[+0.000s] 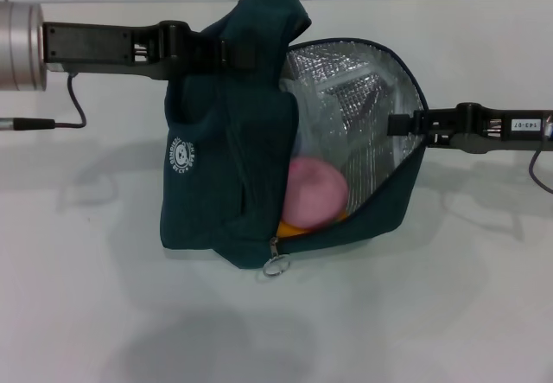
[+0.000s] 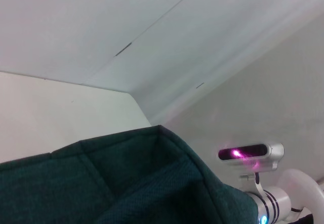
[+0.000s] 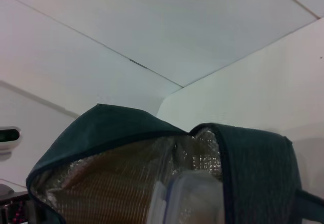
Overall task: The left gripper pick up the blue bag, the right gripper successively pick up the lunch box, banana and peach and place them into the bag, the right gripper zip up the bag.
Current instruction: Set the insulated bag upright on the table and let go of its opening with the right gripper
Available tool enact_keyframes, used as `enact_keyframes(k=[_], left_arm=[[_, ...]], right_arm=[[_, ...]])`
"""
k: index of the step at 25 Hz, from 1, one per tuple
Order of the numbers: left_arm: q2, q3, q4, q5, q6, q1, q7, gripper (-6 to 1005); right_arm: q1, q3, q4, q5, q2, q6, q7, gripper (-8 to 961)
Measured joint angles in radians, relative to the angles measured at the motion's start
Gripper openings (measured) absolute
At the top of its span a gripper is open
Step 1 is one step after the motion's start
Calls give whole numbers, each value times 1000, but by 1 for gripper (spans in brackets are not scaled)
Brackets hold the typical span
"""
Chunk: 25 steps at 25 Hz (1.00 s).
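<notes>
Head view shows, nearest the camera, the metal ring zip pull [image 1: 275, 266] hanging at the low front corner of the blue bag [image 1: 216, 184], which rests on the white table [image 1: 104, 314]. Just behind the pull, inside the open mouth, the pink peach [image 1: 315, 191] sits on top of the banana [image 1: 298, 226], of which only a yellow sliver shows under it; the lunch box [image 1: 324, 128] lies deeper against the silver foil lining, faint here but plainly a clear box with a blue rim in the right wrist view [image 3: 195, 196]. All three items look loaded, so zipping seems to be what remains. The right gripper [image 1: 399, 124] reaches in from the right and sits at the far rim of the open flap; whether its fingers are spread or pinching the edge I cannot tell. Farther back and to the left, the left gripper [image 1: 226, 52] is clamped on the bag's upper fabric near the handles, keeping the top lifted. What the coming move likely turns on: the zip pull lies well away from the right gripper, nearer the camera and to its left, at the opposite end of the opening, whose zip track runs from that pull up around the flap's curved edge.
</notes>
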Motion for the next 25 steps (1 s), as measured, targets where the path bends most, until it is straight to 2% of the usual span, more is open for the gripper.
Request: enact_keyframes(k=[11,15,21,25], left_arm=[[0,3,0,0,1,-2,1,44],[1,5,0,1,3,-3,-2,44],[8,4,0,-4,38,-21,-38,44],[9,7,-64,-28,65,-45,-54,44]], right_arm=[[-6,10,0,25,2,-20,-11,149],[-8,12,0,84,-4,-44,-37,113],[-10,13,-44,210,-43,-135,-50,59],[-6,9,-107,223,-61,-159,-9,30]])
